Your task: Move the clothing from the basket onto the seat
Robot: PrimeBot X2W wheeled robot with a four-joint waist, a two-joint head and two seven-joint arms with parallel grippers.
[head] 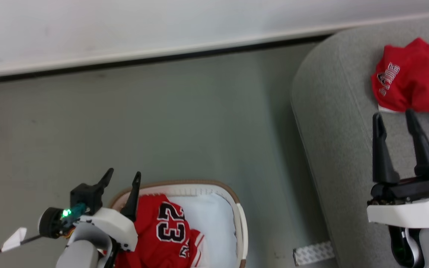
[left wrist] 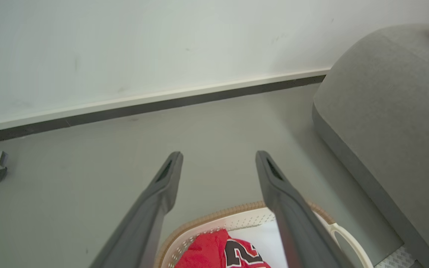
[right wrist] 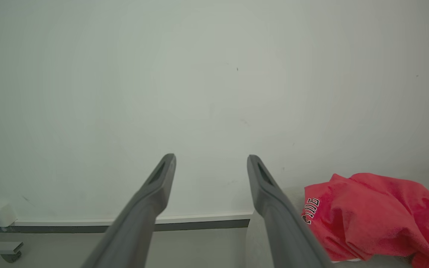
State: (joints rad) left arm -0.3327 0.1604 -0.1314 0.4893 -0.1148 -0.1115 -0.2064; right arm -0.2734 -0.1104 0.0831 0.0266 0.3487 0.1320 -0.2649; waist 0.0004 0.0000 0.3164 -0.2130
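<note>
My left claw point(head: 123, 174) is hanging released at 7 o'clock, above the rim of the basket point(head: 242, 227), where a red jersey point(head: 164, 230) numbered 23 is lying. My right claw point(head: 393, 116) is hovering released and empty at 4 o'clock over the seat point(head: 333, 111), a second jersey point(head: 417, 78) lying crumpled at its 12 o'clock

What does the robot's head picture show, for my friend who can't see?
A red jersey numbered 23 lies in a white basket on the grey floor, with the robot's open left fingers at its left edge. Another red jersey sits on the grey seat, beyond the open right fingers.
</note>
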